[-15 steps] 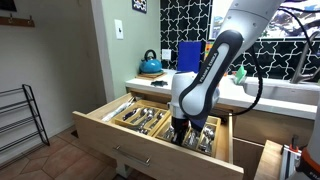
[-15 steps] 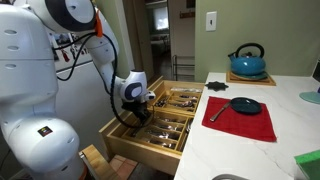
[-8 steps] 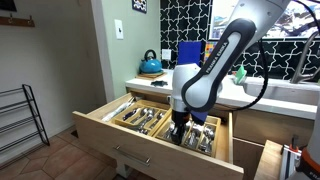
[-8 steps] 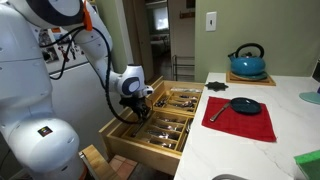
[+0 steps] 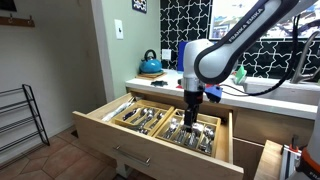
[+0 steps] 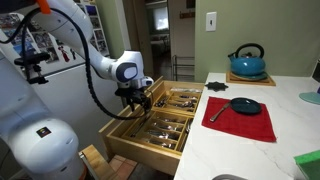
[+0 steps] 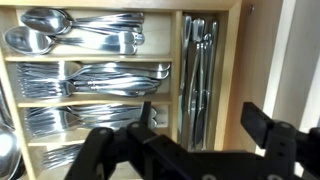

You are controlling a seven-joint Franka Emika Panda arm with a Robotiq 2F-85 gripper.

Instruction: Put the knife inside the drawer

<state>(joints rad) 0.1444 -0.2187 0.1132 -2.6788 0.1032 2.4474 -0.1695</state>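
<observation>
The drawer (image 5: pixel 128 146) is pulled out wide in both exterior views, with wooden divider trays full of silver cutlery (image 6: pixel 160 128). In the wrist view, several knives (image 7: pixel 197 70) lie side by side in a long narrow compartment, next to rows of spoons and forks (image 7: pixel 90 78). I cannot tell the task's knife from the others. My gripper (image 7: pixel 205 120) hangs above that knife compartment, open, with nothing between its fingers. In the exterior views the gripper (image 5: pixel 191 108) (image 6: pixel 140 102) is raised clear of the trays.
A blue kettle (image 6: pixel 248 62) and a black pan (image 6: pixel 245 105) on a red mat (image 6: pixel 240 122) stand on the white counter. A black wire rack (image 5: pixel 20 115) stands on the floor. A narrow wooden pull-out (image 5: pixel 270 160) sits beside the drawer.
The gripper was shut down among the cutlery; its jaws have opened and the arm has lifted up out of the drawer.
</observation>
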